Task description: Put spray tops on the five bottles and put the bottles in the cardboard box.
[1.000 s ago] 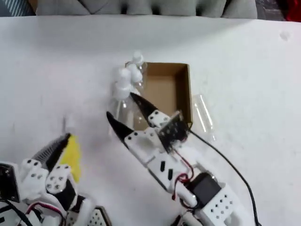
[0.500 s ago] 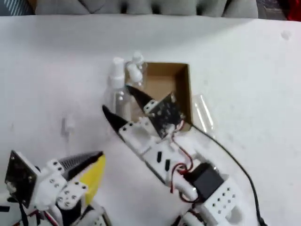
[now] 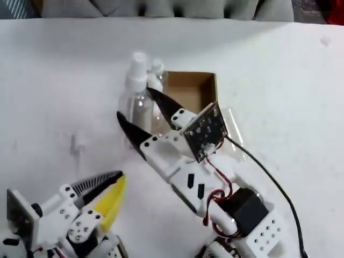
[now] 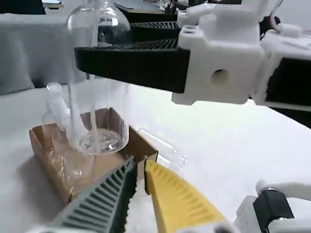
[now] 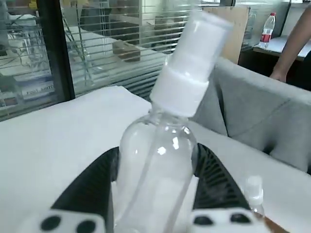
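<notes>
At the bottom left of the high view, my left arm (image 3: pixel 64 215) sits low over the white desk (image 3: pixel 301 80), roughly where it was half a second ago. The left jaws, one grey and ribbed and one yellow, are pressed together on nothing and point to the right.

Just beyond, in the lower middle, my right arm (image 3: pixel 183 172) has swung its wrist slightly rightward and lifted its load. The clear plastic bottle with a white spray top (image 3: pixel 135 99) now looks larger and more upright than before, and its top sits higher in the frame. The right jaws, both black, are pinching this bottle across its body, one on each side. Its shoulder and spray top stick out past their tips. In the right wrist view the bottle stands between the two jaws, its top tilted toward the right of the frame.

The held bottle is at the left edge of the open brown cardboard box (image 3: pixel 208 88), left of centre. I cannot tell whether its base touches the box. A second clear bottle with a white top (image 3: pixel 156 69) stands just beside it at the box's upper-left corner. A third clear bottle (image 3: pixel 232 128) lies on its side on the desk, just right of the box. A grey padded seat back (image 3: pixel 161 8) runs along the top edge.
</notes>
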Motion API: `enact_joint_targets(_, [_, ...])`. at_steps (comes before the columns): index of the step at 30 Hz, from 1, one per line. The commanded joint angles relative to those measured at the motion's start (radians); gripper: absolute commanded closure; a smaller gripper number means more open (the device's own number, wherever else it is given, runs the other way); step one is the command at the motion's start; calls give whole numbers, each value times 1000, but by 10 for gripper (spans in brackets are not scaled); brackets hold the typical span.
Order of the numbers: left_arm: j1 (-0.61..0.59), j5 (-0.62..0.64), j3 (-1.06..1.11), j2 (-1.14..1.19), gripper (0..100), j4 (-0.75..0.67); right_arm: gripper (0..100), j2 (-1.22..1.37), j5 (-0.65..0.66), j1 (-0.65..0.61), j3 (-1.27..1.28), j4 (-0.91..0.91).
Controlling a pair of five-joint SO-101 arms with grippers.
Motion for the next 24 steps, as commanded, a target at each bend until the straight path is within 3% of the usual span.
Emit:
enact_joint_targets(1, [79,-9,8,2,980,-84,983,7,-9,2,-34,-81])
enact_joint_targets(8, [151,-9,172,4,980,-229,983,7,-9,-131,34,-137])
enact_joint_targets(13, [150,-9,302,4,980,-396,983,-2,-8,-137,35,-125])
enact_joint_targets(24, [18,-11,350,4,980,-417,983,-59,-8,-137,31,21])
